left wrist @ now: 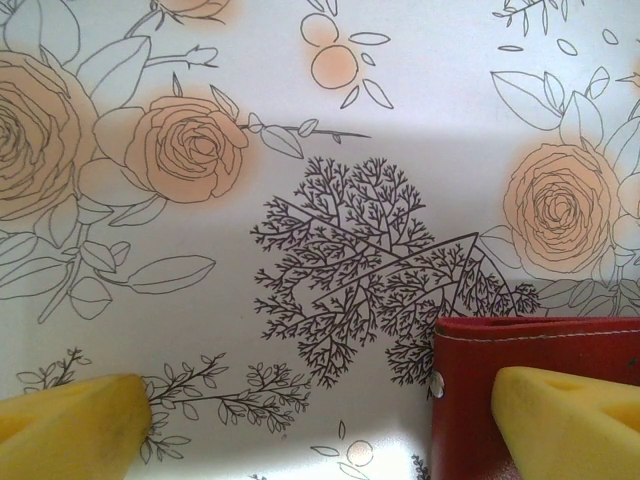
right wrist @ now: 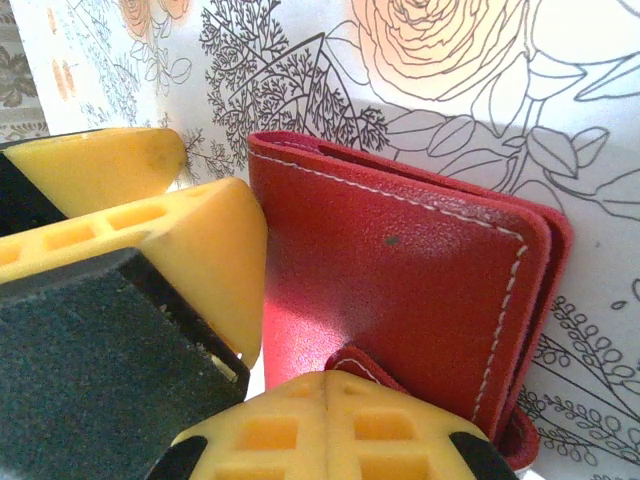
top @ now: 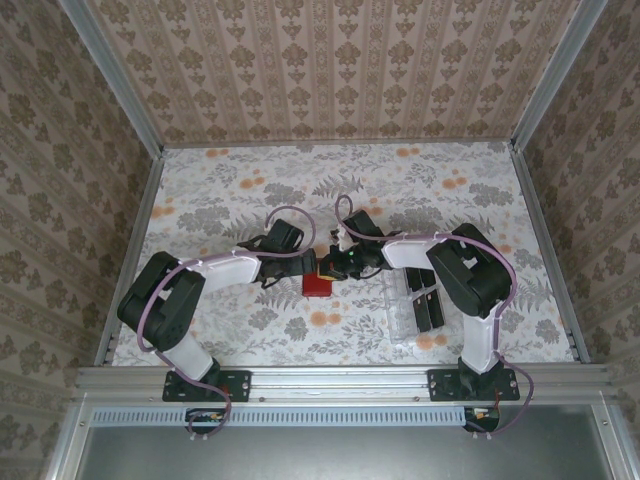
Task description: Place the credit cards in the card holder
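A small red leather folding card holder (top: 318, 286) with white stitching lies closed on the flower-printed table (top: 250, 190), and both arms reach in over it from either side; the left gripper (top: 303, 268) hangs at the card holder's left edge with its yellow fingers (left wrist: 70, 418) spread wide, one finger out over bare tabletop well left of the card holder and the other over its near left corner, where the left wrist view shows a metal stud in the red leather (left wrist: 500, 355); the right gripper (right wrist: 326, 425) comes in from the card holder's right, its yellow fingertips nearly together with only a sliver of a gap between them, low against the near edge of the card holder, just where a small red strap (right wrist: 352, 362) curls out; whether that strap is caught between the tips cannot be told; well to the right of the card holder sits a clear plastic slotted tray (top: 398, 310), and the thin black rectangular credit cards (top: 430, 310) stand in it, apart from both grippers.
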You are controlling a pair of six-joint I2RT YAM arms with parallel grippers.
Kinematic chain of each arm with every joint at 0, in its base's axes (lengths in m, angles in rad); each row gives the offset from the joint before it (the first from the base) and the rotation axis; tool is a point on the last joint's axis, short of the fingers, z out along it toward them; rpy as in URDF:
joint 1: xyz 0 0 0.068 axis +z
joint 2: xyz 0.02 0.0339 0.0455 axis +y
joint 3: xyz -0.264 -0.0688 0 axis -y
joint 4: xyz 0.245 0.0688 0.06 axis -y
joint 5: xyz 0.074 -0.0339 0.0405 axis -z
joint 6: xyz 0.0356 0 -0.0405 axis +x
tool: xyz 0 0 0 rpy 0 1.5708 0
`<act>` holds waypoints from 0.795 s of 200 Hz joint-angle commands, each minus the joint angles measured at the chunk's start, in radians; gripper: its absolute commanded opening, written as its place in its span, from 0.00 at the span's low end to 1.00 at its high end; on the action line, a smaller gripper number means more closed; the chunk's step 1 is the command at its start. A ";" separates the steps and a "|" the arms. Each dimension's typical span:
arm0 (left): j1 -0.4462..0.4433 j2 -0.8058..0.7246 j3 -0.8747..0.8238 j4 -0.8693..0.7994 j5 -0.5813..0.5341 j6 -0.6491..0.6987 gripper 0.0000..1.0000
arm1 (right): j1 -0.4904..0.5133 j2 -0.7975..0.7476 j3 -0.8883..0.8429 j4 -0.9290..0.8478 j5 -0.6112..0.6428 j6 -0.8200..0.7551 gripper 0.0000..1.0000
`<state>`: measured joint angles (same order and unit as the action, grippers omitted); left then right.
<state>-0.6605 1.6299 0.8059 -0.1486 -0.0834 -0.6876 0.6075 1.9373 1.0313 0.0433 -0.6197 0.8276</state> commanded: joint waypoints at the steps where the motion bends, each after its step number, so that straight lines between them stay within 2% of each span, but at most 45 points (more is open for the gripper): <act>1: -0.004 0.067 -0.026 0.032 0.082 -0.003 0.99 | 0.001 0.053 -0.037 -0.052 0.094 0.018 0.00; 19: 0.000 0.061 -0.012 0.024 0.084 0.003 0.99 | 0.001 0.026 0.004 -0.032 0.053 0.009 0.02; 48: 0.013 0.042 0.015 0.005 0.078 0.016 0.99 | 0.001 -0.031 0.093 -0.031 0.012 -0.027 0.17; 68: 0.030 0.014 0.043 -0.010 0.071 0.035 0.99 | 0.001 -0.091 0.143 -0.061 0.014 -0.061 0.40; 90: 0.057 -0.035 0.090 -0.048 0.057 0.070 1.00 | -0.007 -0.181 0.181 -0.130 0.044 -0.105 0.60; 100: 0.070 -0.062 0.118 -0.073 0.052 0.087 1.00 | -0.019 -0.225 0.186 -0.159 0.062 -0.118 0.68; 105: 0.077 -0.078 0.131 -0.086 0.047 0.097 1.00 | -0.026 -0.250 0.184 -0.169 0.069 -0.123 0.77; 111: 0.084 -0.099 0.146 -0.101 0.040 0.107 1.00 | -0.036 -0.280 0.182 -0.186 0.077 -0.128 0.83; 122: 0.097 -0.135 0.170 -0.127 0.024 0.131 1.00 | -0.059 -0.331 0.174 -0.217 0.096 -0.142 0.92; 130: 0.110 -0.163 0.186 -0.148 0.011 0.146 1.00 | -0.079 -0.374 0.165 -0.244 0.113 -0.154 0.94; 135: 0.117 -0.180 0.193 -0.162 0.002 0.155 1.00 | -0.091 -0.403 0.161 -0.264 0.124 -0.162 1.00; 159: 0.155 -0.291 0.200 -0.188 -0.062 0.204 1.00 | -0.173 -0.528 0.140 -0.364 0.188 -0.211 1.00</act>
<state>-0.5407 1.4433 0.9768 -0.2642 -0.0738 -0.5682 0.5060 1.5070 1.1782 -0.1726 -0.5201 0.6853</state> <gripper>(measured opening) 0.997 0.999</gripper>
